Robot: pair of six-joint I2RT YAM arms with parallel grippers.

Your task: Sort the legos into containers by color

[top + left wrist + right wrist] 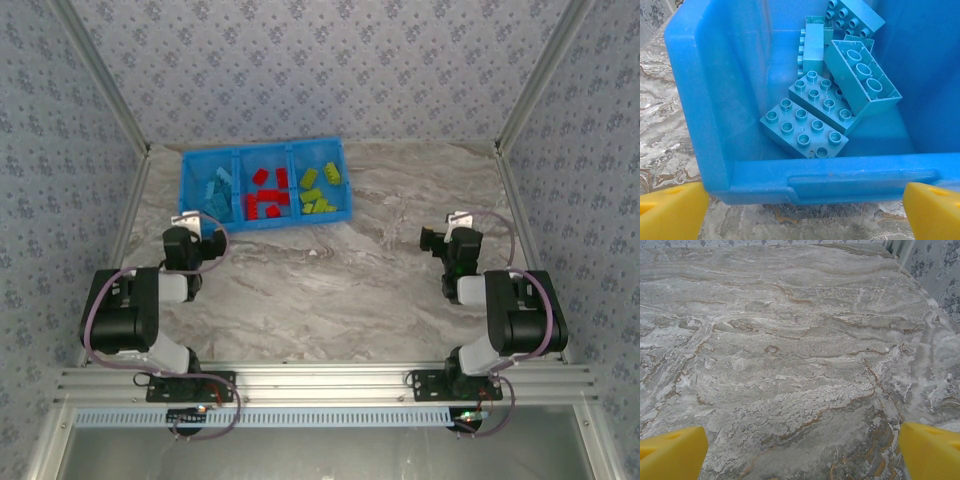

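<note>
From above, the tray lies near the desk's far left corner: light blue bricks left, red bricks middle, lime green bricks right. The left hand seems to sit at its near left corner; the right hand is well apart, by the right edge.

Left wrist: fingertips spread, empty, flanking the tray's near wall, light blue bricks just beyond.

Right wrist: fingertips spread over marbled desk.

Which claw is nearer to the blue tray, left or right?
Left. The left claw is at the tray's near left corner, facing the light blue bricks. The right claw is far to the tray's right, over the table.
</note>
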